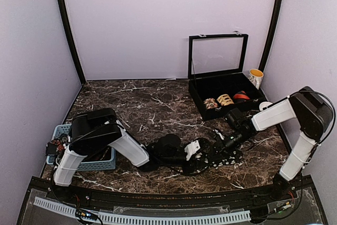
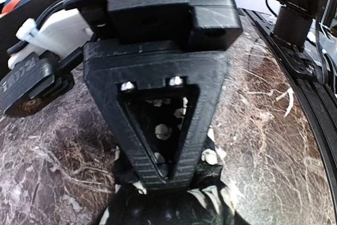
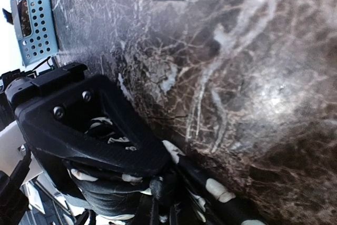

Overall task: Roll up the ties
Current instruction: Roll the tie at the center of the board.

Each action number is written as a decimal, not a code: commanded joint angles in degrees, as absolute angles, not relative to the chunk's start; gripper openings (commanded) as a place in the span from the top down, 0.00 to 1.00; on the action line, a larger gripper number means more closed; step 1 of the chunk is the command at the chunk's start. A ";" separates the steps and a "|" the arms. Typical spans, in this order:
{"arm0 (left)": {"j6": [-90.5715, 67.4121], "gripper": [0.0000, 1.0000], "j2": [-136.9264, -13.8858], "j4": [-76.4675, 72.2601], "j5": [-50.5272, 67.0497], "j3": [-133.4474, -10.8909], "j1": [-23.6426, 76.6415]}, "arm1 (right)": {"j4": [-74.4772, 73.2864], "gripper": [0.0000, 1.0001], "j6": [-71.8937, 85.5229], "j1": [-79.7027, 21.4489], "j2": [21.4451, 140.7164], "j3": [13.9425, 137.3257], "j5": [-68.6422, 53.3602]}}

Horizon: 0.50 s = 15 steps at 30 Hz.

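A black tie with white prints (image 1: 224, 157) lies on the marble table between my two grippers. My left gripper (image 1: 196, 156) holds the wound part of it; in the right wrist view its finger (image 3: 105, 146) lies over the stacked coil layers (image 3: 105, 196). My right gripper (image 1: 220, 144) is shut on the tie's loose strip (image 3: 224, 191) right beside the coil. In the left wrist view its closed tip (image 2: 166, 177) presses on the printed fabric (image 2: 210, 156). Three rolled ties, one tan-patterned (image 1: 225, 99) and one red (image 1: 241, 96), sit in the case.
The black case (image 1: 199, 98) stands at the back right, glass lid upright. To the right of it, by the wall, is a yellow-rimmed cup (image 1: 256, 77). The blue slotted basket (image 1: 105, 164) sits at the left under the left arm and appears as the blue slotted basket (image 3: 31, 19) from the right wrist.
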<state>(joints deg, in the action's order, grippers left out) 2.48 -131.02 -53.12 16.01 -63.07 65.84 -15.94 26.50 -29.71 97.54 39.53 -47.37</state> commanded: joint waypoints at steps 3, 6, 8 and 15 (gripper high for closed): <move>5.57 0.62 -129.05 -42.78 12.20 -59.14 66.70 | -22.50 0.70 26.93 -29.56 94.27 38.72 -33.82; 5.62 0.62 -129.15 -39.85 11.37 -58.74 66.82 | -22.38 0.57 28.47 -29.27 90.10 39.49 -37.37; 5.61 0.62 -129.20 -39.01 11.22 -58.59 67.03 | -20.62 0.54 30.37 -29.38 87.51 39.14 -41.08; 5.62 0.62 -129.37 -38.42 11.53 -58.95 67.41 | -16.14 0.53 34.95 -33.74 86.79 40.33 -46.05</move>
<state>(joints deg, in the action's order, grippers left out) 4.95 -128.53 -49.98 12.25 -61.34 66.83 -18.63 31.97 -30.87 86.50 39.42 -43.97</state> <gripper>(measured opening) 0.394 0.480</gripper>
